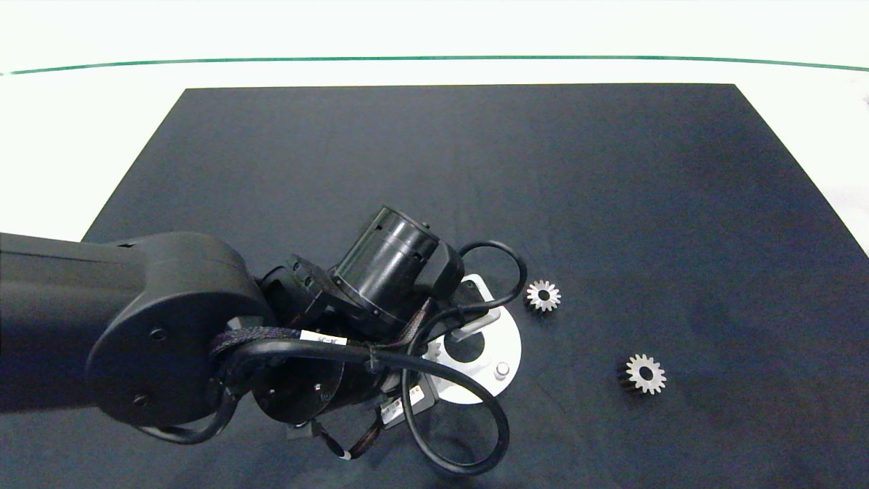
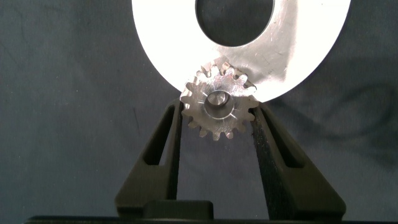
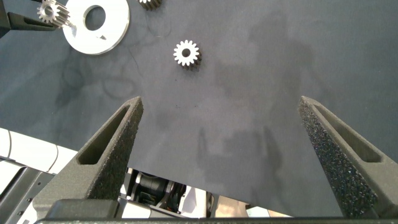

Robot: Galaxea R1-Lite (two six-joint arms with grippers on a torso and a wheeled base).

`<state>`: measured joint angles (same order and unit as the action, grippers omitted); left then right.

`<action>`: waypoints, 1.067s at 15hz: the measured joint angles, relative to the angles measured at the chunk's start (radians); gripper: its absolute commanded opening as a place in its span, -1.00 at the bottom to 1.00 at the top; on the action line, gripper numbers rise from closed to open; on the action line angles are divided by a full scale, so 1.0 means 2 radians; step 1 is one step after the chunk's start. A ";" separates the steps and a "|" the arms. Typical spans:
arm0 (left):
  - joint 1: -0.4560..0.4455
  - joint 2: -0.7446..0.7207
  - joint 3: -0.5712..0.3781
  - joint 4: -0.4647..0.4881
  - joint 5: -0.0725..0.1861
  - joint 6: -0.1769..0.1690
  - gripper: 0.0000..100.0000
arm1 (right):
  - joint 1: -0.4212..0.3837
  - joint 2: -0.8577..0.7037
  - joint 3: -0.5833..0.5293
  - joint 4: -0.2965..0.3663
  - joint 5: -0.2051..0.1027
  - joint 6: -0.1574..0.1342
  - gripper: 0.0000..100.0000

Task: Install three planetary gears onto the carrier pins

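Now left end effector [image 2: 217, 121] grips gear [image 2: 219, 99] — over disc [image 2: 298, 56] rim

Left dark arm [image 1: 136, 326] reaches in from the left edge — its grey two-finger gripper [image 2: 217, 115] clamps a gear. Right gripper [image 3: 221, 149] hangs spread wide.

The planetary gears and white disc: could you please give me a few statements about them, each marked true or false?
1. The left end effector holds a planetary gear at the white disc's edge. True.
2. Two gears lie loose on the dark mat. True.
3. The right end effector grips a gear. False: it is open and holds nothing.
4. All three carrier pins carry gears. False: one visible pin is bare.
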<state>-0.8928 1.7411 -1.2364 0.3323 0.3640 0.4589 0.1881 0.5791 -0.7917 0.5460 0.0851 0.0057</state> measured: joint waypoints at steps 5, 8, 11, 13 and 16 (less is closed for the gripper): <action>0.000 -0.005 0.003 0.007 0.000 -0.001 1.00 | -0.001 -0.001 0.000 0.000 0.000 0.000 1.00; -0.001 -0.012 0.001 0.026 0.000 -0.002 1.00 | -0.001 -0.001 0.002 0.000 0.000 0.000 1.00; -0.001 -0.033 -0.006 0.048 0.000 -0.027 1.00 | 0.000 0.000 0.003 -0.001 0.000 -0.002 1.00; -0.005 -0.049 -0.016 0.055 0.000 -0.059 1.00 | -0.001 0.003 0.003 0.001 0.000 -0.007 1.00; -0.003 -0.093 -0.030 0.079 0.000 -0.098 1.00 | 0.000 0.022 0.002 0.001 0.000 -0.020 1.00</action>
<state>-0.8985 1.5547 -1.2964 0.4896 0.3647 0.2634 0.1879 0.6234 -0.7885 0.5470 0.0851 -0.0351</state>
